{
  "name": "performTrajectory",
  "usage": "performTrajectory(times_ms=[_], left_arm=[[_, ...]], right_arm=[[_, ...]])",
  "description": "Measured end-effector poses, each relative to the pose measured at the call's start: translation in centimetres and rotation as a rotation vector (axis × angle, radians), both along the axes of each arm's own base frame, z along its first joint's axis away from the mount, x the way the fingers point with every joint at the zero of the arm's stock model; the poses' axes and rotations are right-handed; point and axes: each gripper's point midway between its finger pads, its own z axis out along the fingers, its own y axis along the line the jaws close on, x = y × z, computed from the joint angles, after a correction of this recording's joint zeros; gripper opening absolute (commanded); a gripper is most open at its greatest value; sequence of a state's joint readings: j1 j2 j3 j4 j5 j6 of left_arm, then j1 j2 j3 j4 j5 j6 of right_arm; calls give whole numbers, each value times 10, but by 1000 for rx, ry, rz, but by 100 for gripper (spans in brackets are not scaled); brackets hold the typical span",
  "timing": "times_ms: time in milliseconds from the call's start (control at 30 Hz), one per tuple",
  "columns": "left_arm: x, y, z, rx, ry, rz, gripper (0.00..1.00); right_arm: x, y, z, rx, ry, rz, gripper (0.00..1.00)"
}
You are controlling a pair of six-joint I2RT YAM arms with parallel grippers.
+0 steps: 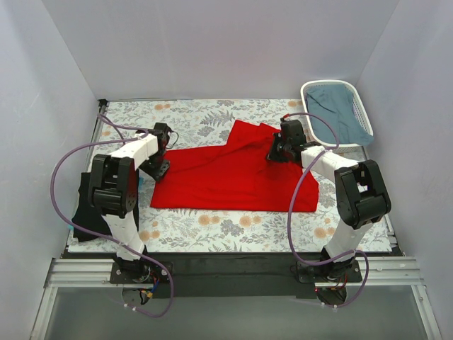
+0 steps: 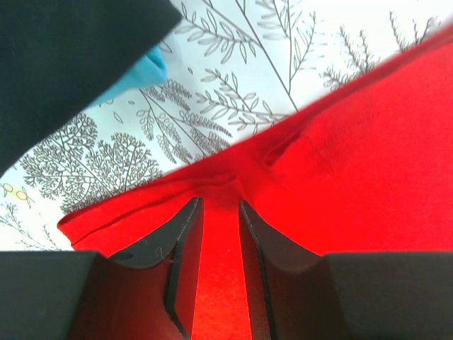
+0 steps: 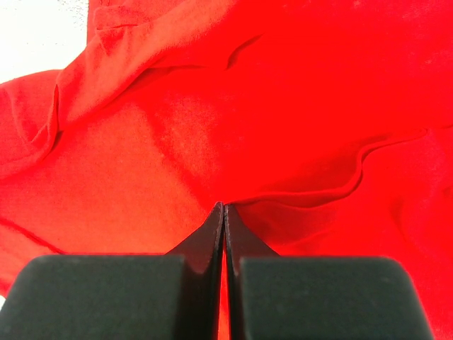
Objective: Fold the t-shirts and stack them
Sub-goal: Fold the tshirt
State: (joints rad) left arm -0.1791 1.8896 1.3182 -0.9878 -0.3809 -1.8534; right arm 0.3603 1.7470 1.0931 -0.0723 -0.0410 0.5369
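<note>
The left arm [image 1: 124,177] reaches forward along the table's [image 1: 212,228] left side, elbow raised, wrist bent down to the red shirt's [image 1: 226,177] left edge. The left gripper [image 2: 219,205] points low and flat; its jaws stand narrowly apart with red cloth filling the gap, not yet gripping the fold of that edge, creases running toward the tips.

The right arm [image 1: 347,184] leans forward and inward, its forearm angled toward the shirt's far right part. The right gripper [image 3: 224,205] has its jaws pressed together, pinching the red cloth where a hem and wrinkles meet at the tips.

The red shirt lies mid-table, mostly flat, its far right corner rumpled and folded inward. Its near hem runs straight, with a bare strip of table between it and the near edge. More bare table lies beyond the shirt, toward the back wall.

The black shirt [image 1: 83,212] sits at the table's left edge, partly under the left arm, apart from the red one. A basket [image 1: 333,83] holding blue-grey cloth [image 1: 341,106] stands in the far right corner, near the right gripper.
</note>
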Motion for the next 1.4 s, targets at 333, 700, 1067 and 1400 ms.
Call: performTrajectory(times_ms=[333, 700, 1067, 1400], left_arm=[[16, -1, -1, -9, -15, 7, 27], [14, -1, -8, -5, 9, 13, 23], [9, 0, 0, -12, -1, 12, 0], [-4, 3, 10, -26, -18, 19, 0]], right_arm=[[-2, 0, -2, 0, 2, 7, 1], [-1, 1, -1, 6, -7, 12, 1], [-4, 0, 12, 16, -35, 12, 1], [-6, -2, 32, 26, -82, 9, 1]])
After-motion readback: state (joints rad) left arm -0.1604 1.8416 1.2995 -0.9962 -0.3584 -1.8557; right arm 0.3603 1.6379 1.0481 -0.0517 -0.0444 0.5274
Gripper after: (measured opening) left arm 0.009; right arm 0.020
